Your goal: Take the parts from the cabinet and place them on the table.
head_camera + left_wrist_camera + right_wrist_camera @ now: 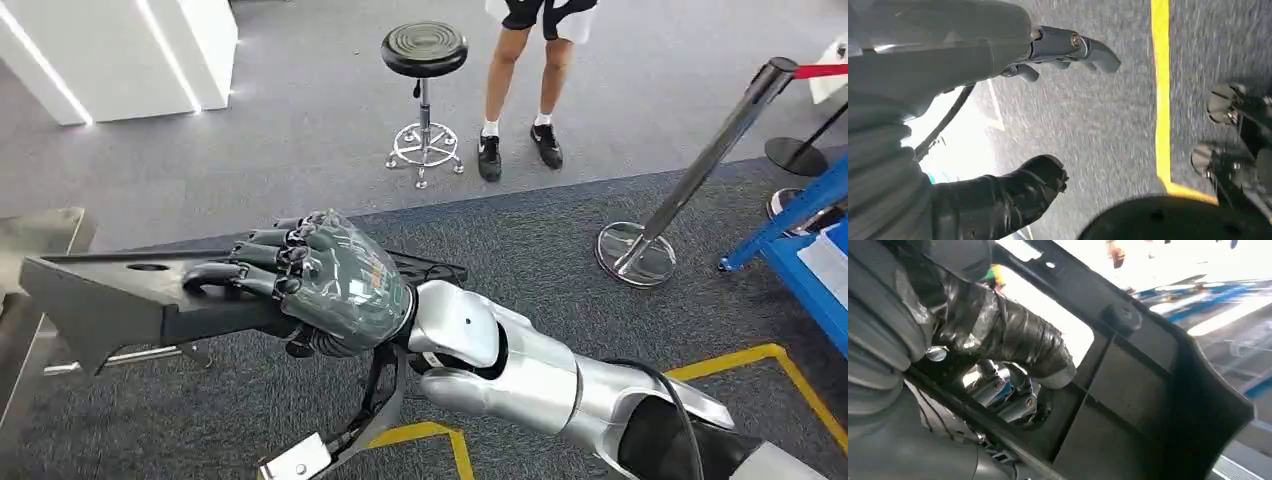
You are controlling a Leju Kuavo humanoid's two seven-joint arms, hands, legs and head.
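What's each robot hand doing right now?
Left robot hand: open, holding nothing.
Right robot hand: closed on the black part.

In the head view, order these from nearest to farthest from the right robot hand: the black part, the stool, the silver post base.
1. Black part: held in the right robot hand, to its left.
2. Stool: beyond the hand, on the grey carpet.
3. Post base: far to the right, on the darker carpet.
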